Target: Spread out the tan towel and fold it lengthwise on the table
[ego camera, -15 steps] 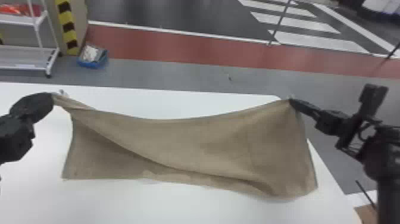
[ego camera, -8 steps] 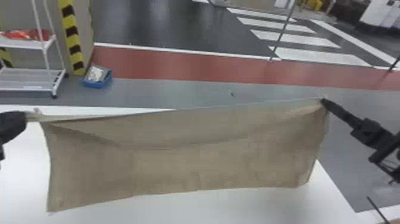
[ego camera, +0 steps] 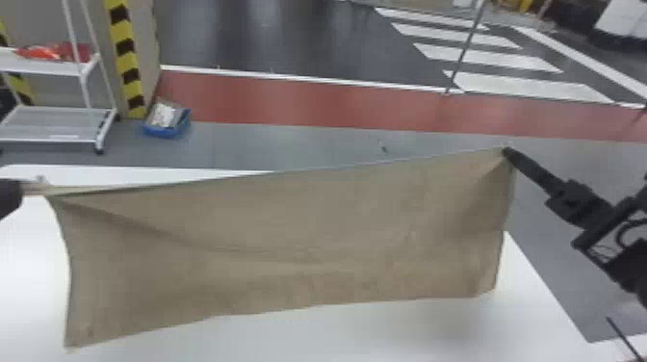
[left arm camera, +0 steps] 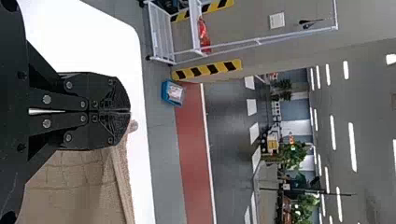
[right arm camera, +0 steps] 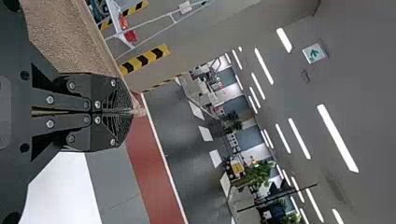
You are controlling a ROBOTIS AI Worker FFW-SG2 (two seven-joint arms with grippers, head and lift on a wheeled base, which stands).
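- Leftward, a white wheeled rack (ego camera: 43, 67) bears a red item (ego camera: 38, 52) on its upper shelf; yellow-and-black chevron tape (ego camera: 126, 48) runs up beside it.
- Below, the left gripper (ego camera: 15, 192) has its jaws clamped on the towel's upper left corner, near the white table (ego camera: 289, 339).
- Next to the rack, a blue bin (ego camera: 166, 131) on the floor holds a pale packet (ego camera: 163, 114).
- Across the middle, gray floor (ego camera: 289, 149) meets a red band (ego camera: 289, 103), then a dark, glossy stretch.
- In front, the tan towel (ego camera: 298, 231) hangs as a broad, matte woven sheet between both grippers, its top edge climbing rightward, with soft diagonal creases; whether its hem touches the tabletop, I cannot tell.
- Farther right, white slanted stripes (ego camera: 520, 84) cross the dark floor.
- Rightmost, the right gripper (ego camera: 505, 151) has its jaws clamped on the upper right corner.
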